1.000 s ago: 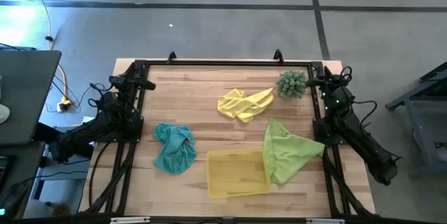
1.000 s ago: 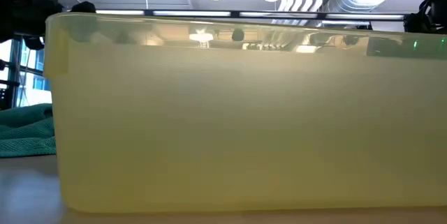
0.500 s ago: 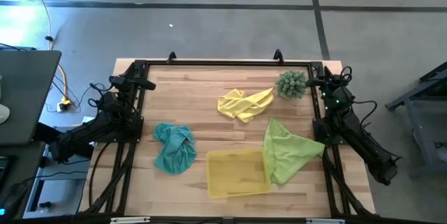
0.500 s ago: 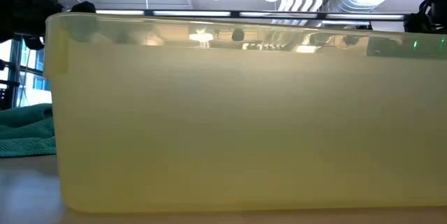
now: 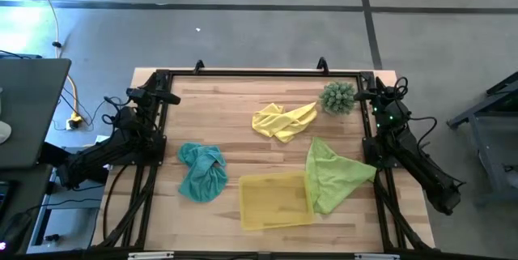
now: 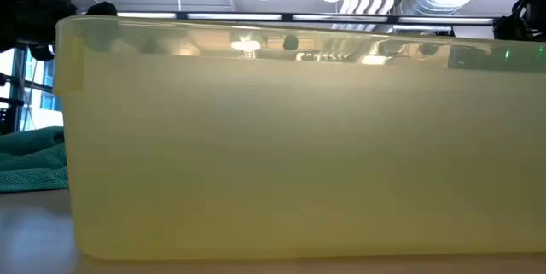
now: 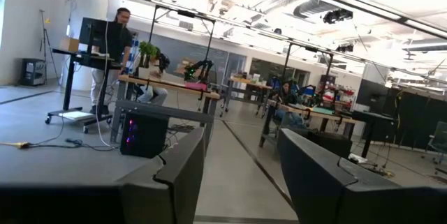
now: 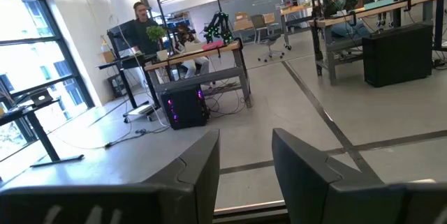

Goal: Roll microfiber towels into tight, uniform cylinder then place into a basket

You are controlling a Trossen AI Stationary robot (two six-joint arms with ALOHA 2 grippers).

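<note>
Yellow, slightly see-through basket [image 5: 275, 201] sits at the near edge of the wooden surface [image 5: 227, 114]. The lime green towel [image 5: 333, 174] lies crumpled against its right side; the teal towel [image 5: 201, 171] lies to its left, apart from it. The bright yellow towel [image 5: 283, 120] lies farther back, near the spiky green plant [image 5: 337, 97]. Left hand [image 7: 241, 172]: parked at the left edge, fingers spread, empty. Right hand [image 8: 244, 165]: parked at the right edge, fingers parted, empty.
</note>
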